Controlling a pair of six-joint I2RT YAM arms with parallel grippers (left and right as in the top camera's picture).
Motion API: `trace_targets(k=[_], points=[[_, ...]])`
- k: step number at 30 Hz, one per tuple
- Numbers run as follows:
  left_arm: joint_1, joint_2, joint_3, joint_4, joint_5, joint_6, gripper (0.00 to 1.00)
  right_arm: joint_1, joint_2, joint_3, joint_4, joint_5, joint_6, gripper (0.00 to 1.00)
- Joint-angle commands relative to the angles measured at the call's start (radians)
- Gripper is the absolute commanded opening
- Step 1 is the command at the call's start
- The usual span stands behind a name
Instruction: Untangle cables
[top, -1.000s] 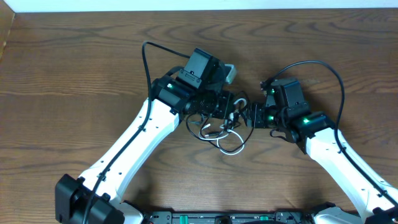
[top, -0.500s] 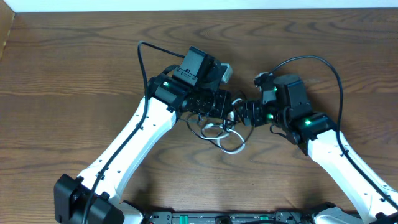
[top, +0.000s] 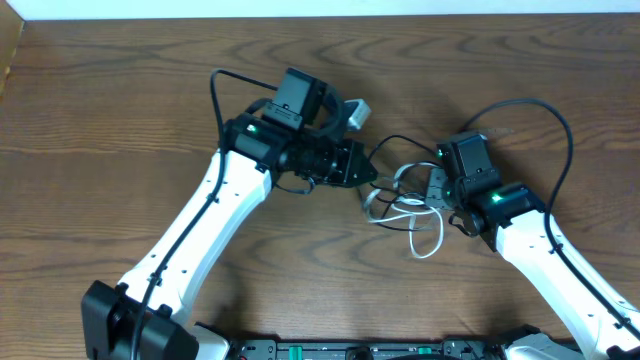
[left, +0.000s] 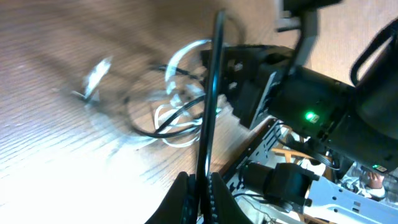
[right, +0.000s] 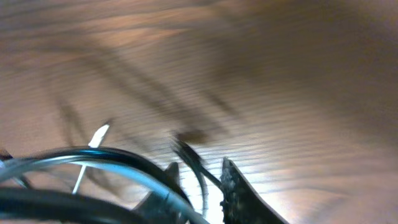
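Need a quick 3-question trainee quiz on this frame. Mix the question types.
1. True or false: the left hand is pinching a black cable.
2. In the overhead view, the white cable has a loose loop. Where is it?
A) on the table, on the robot's side of the right hand
B) draped over the left hand
C) wound around the left hand's fingers
3. Fill in: the cable tangle sits between the two ____.

Key: 1 true; 2 A; 3 hands.
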Motion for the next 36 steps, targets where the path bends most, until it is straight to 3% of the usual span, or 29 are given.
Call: trace_targets(k=[1, 5, 17, 18, 21, 23, 26, 36], points=[[0.048, -0.021, 0.018, -0.015, 0.025, 0.058, 0.07, -0.007, -0.005, 0.004, -0.017, 0.164, 0.112, 0.08], [0.078, -0.021, 0.018, -0.027, -0.079, 0.058, 0.07, -0.007, -0.005, 0.004, -0.032, 0.066, 0.104, 0.01], [0.14, -0.021, 0.018, -0.097, -0.46, 0.055, 0.07, -0.007, -0.005, 0.004, -0.12, 0.022, 0.105, 0.06], [0.147, -0.021, 0.018, -0.102, -0.469, 0.052, 0.07, -0.007, -0.005, 0.004, -0.116, 0.001, 0.104, 0.01], [0.152, -0.02, 0.018, -0.112, -0.445, 0.021, 0.11, -0.006, -0.005, 0.004, -0.082, -0.12, 0.064, 0.01], [0.145, -0.02, 0.016, -0.116, -0.399, 0.019, 0.33, -0.006, -0.005, 0.004, -0.024, -0.27, -0.043, 0.01], [0.13, -0.02, 0.013, -0.116, -0.342, 0.019, 0.47, -0.006, -0.005, 0.004, 0.048, -0.445, -0.127, 0.01], [0.039, -0.018, -0.004, -0.149, -0.321, 0.019, 0.48, -0.006, -0.005, 0.004, 0.17, -0.625, -0.146, 0.01]])
